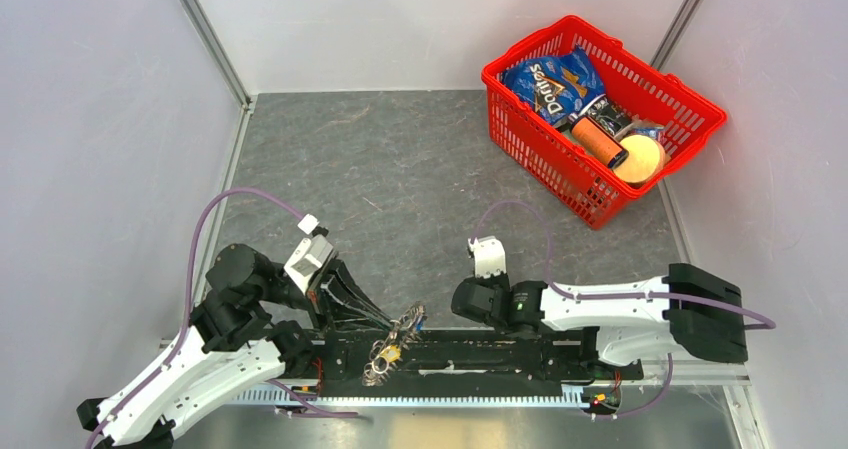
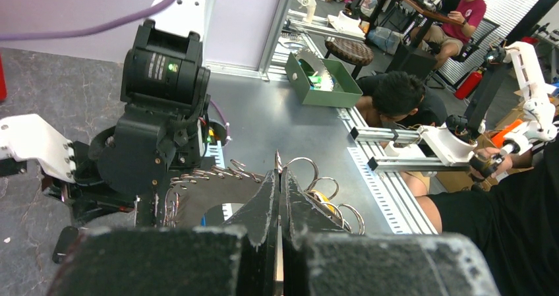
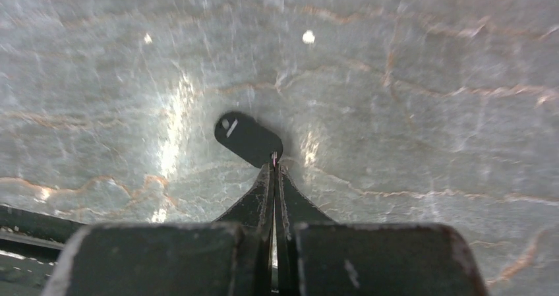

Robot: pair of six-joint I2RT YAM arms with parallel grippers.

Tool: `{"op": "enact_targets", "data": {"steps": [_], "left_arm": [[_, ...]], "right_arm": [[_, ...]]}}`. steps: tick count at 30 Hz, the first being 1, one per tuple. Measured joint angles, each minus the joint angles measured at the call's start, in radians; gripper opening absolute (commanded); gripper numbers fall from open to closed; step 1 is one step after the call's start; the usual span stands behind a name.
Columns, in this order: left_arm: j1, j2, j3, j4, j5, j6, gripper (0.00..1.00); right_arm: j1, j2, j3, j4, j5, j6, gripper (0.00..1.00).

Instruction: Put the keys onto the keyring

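Note:
The keyring (image 1: 393,337) is a cluster of silver loops and toothed keys at the near table edge, over the black rail. My left gripper (image 1: 404,322) is shut on it. In the left wrist view a thin metal piece sticks out of my left gripper (image 2: 279,174), with silver loops (image 2: 318,177) to its right and toothed keys (image 2: 201,175) to its left. A yellow key head (image 2: 322,198) sits among the loops. My right gripper (image 1: 458,303) is low over the table just right of the ring. In the right wrist view my right gripper (image 3: 273,165) is shut but empty, short of the black key (image 3: 246,138).
A red basket (image 1: 520,119) stands at the far right, holding a blue chip bag (image 1: 555,81), an orange can (image 1: 600,141) and a yellow round thing (image 1: 640,157). Grey walls close in the left, back and right sides.

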Motion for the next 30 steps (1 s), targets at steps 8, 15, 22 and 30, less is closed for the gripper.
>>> {"op": "enact_targets", "data": {"steps": [8, 15, 22, 30], "left_arm": [[0.000, 0.000, 0.007, 0.000, 0.000, 0.000, 0.02], [0.000, -0.002, 0.008, 0.000, 0.000, 0.000, 0.02], [0.000, -0.010, 0.008, 0.000, 0.000, 0.000, 0.02], [0.000, -0.011, 0.008, 0.000, -0.001, 0.000, 0.02]], "right_arm": [[0.000, -0.047, 0.201, -0.162, 0.181, -0.121, 0.00], [0.000, 0.095, 0.252, -0.131, 0.140, -0.194, 0.35], [0.008, 0.136, 0.254, -0.107, 0.082, -0.209, 0.49], [0.007, 0.001, 0.219, -0.097, 0.093, -0.170, 0.51]]}}
